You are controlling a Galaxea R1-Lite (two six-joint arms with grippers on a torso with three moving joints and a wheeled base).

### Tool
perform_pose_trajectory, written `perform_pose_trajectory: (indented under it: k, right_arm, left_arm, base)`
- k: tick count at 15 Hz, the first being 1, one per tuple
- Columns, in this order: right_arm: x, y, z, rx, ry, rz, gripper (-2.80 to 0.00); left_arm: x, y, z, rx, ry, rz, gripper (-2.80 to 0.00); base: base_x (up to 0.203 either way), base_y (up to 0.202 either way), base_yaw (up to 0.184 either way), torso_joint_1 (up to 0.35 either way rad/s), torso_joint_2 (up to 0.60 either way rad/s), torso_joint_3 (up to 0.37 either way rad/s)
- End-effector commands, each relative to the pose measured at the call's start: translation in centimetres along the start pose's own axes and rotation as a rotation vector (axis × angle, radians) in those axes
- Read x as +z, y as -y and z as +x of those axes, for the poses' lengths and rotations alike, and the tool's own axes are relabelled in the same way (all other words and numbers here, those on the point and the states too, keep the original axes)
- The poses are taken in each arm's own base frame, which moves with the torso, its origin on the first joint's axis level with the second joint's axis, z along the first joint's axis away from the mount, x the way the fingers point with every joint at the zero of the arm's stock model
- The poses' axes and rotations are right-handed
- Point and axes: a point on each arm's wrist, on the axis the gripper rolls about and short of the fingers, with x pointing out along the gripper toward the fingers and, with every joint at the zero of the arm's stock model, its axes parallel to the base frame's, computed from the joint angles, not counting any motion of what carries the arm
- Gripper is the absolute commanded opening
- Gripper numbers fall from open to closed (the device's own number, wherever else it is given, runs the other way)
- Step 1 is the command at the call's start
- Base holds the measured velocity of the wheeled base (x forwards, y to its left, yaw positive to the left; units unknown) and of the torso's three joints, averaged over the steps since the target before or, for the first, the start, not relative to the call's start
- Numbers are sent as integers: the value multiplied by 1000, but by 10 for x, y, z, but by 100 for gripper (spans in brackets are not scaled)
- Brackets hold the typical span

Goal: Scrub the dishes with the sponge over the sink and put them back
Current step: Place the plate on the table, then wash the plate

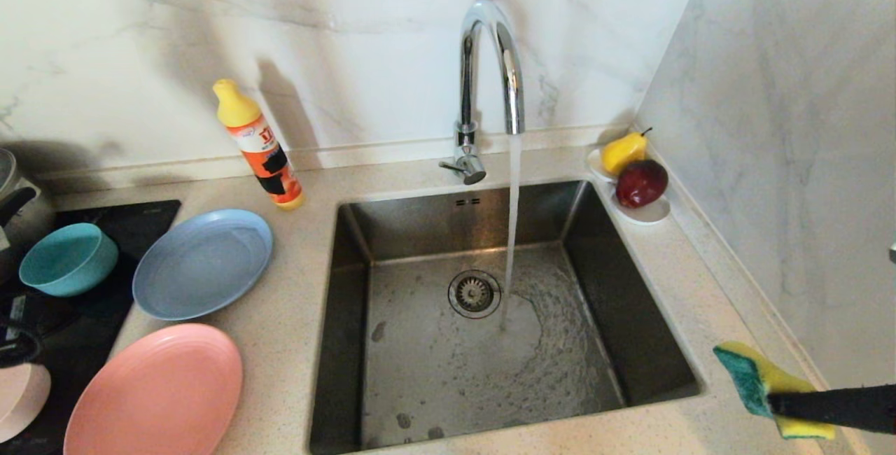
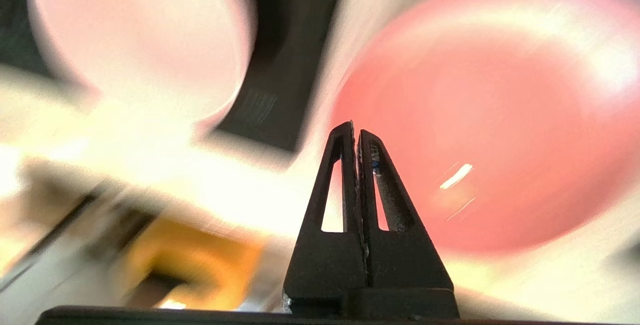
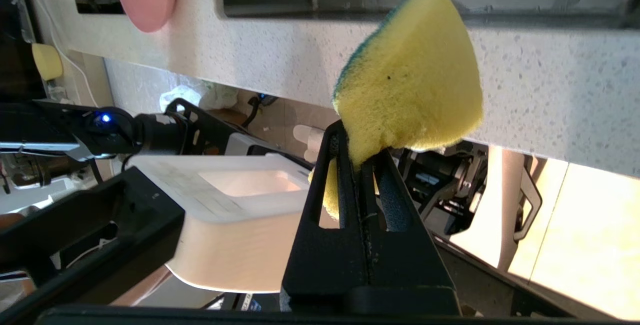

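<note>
Dishes, L to R: teal bowl point(image 1: 68, 259) and pale pink-white bowl point(image 1: 21, 399) on the dark hob at far L; grey-blue plate point(image 1: 201, 263) and salmon-pink plate point(image 1: 155, 393) flat on the desk point(image 1: 294, 315) beside it, all four apart from the sink point(image 1: 483, 322). Left gripper point(image 2: 356, 132), seen best in its wrist view, hangs above the salmon plate w/ fingers pressed together, empty. Tap point(image 1: 490, 84) runs into the sink near the drain. Soap bottle point(image 1: 257, 143) at back; fruit saucer point(image 1: 633, 185) at R corner. Right gripper point(image 3: 361, 157) at near-R desk edge, fingers clamped on the sponge point(image 1: 759, 388). Handling, est.: plates look rigid, light, slick when wet; take by the raised rim. Sponge soft, compressible; grip mid-body.
</note>
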Motion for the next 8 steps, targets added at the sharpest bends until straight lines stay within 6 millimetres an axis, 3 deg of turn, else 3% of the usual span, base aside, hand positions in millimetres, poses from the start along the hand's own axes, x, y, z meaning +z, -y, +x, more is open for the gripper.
perform_pose_trajectory:
  k: [1,4,5,8]
  right_arm:
    - [-3,1,0,0,-8,4,-280]
    - [-3,2,2,-3,-14,7,-280]
    - [-3,2,1,-1,-11,5,-280]
    - [-3,2,2,-1,-14,7,-280]
  left_arm:
    - [-18,0,-1,45,-50,26,-280]
    - [-35,1,20,43,-78,-12,-280]
    - [-37,1,30,47,-57,-21,0]
    - [-34,-4,51,37,-52,-118,0]
  base:
    - [0,0,0,0,0,0]
    - [0,0,0,0,0,0]
    - [0,0,0,0,0,0]
    - [0,0,0,0,0,0]
